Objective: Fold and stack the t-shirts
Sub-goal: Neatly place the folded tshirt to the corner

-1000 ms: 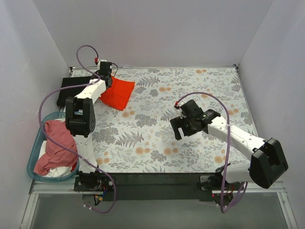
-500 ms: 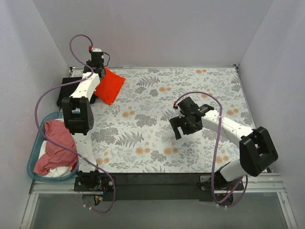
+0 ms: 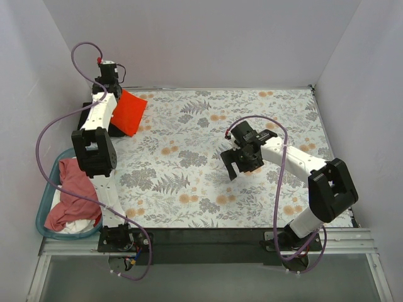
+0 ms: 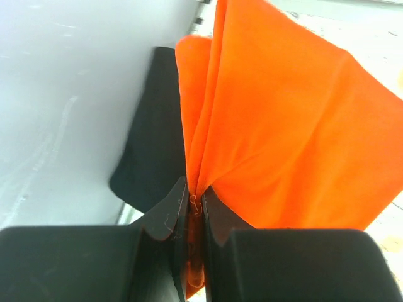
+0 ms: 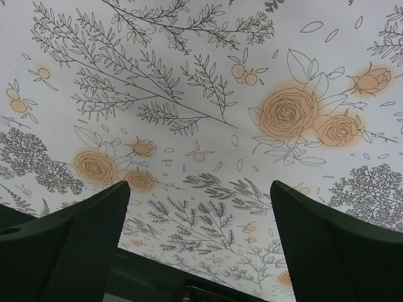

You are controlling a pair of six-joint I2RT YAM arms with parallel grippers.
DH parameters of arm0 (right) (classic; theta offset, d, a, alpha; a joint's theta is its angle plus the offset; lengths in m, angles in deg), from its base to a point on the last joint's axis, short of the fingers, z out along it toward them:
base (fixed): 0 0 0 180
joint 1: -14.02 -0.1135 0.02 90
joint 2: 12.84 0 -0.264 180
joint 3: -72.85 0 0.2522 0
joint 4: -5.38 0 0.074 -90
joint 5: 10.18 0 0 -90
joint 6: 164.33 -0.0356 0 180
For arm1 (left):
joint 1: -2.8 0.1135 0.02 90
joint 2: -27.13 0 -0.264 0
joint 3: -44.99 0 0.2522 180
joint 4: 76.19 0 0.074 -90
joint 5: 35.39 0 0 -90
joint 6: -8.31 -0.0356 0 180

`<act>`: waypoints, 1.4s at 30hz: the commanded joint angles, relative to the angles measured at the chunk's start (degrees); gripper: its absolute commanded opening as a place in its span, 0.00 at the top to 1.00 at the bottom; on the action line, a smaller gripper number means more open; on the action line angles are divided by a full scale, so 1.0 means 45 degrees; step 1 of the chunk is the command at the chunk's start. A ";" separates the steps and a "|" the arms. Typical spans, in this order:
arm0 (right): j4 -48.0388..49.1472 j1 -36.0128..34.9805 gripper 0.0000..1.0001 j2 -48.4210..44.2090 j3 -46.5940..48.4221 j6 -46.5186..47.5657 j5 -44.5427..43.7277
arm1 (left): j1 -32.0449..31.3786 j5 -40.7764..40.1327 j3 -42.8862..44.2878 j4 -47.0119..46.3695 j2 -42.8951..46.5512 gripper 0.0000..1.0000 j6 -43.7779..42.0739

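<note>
We note the left tool pinched tight on a bunched edge of the orange-red t-shirt, its jaws nearly meeting with cloth between them. The shirt hangs folded from that grip at the far left corner of the table. Its lower part sits over the black t-shirt, which lies flat beside the left wall. We cannot tell whether the two touch.

The right tool hovers above the floral table cover, right of middle, with its jaws spread wide and nothing between them.

At the near left, the teal basket holds a dusty pink t-shirt heaped over a white t-shirt.
</note>
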 commanded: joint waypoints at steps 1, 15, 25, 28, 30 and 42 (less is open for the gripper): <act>-0.0555 0.0059 0.02 0.0074 0.0536 0.0222 0.0154 | 0.0504 -0.0218 0.1084 -0.0305 0.0088 1.00 -0.0351; -0.0712 0.0059 0.02 0.0542 0.0439 0.0320 0.0096 | 0.1442 -0.0862 0.0325 -0.1165 -0.0927 1.00 0.0430; -0.0810 0.0059 0.02 0.0797 0.0420 0.0359 0.0017 | 0.1794 -0.1760 0.0030 -0.2258 -0.1591 1.00 0.0001; -0.0927 0.0059 0.02 0.0855 0.0438 0.0378 0.0017 | 0.1833 -0.2227 0.0304 -0.2433 -0.1884 1.00 -0.0272; -0.1004 0.0059 0.01 0.0874 0.0536 0.0378 0.0017 | 0.1852 -0.2386 0.0383 -0.2492 -0.1963 1.00 -0.0409; -0.1298 0.0059 0.02 0.1206 0.0751 0.0378 -0.0413 | 0.2145 -0.3538 0.0499 -0.3528 -0.2236 1.00 -0.1933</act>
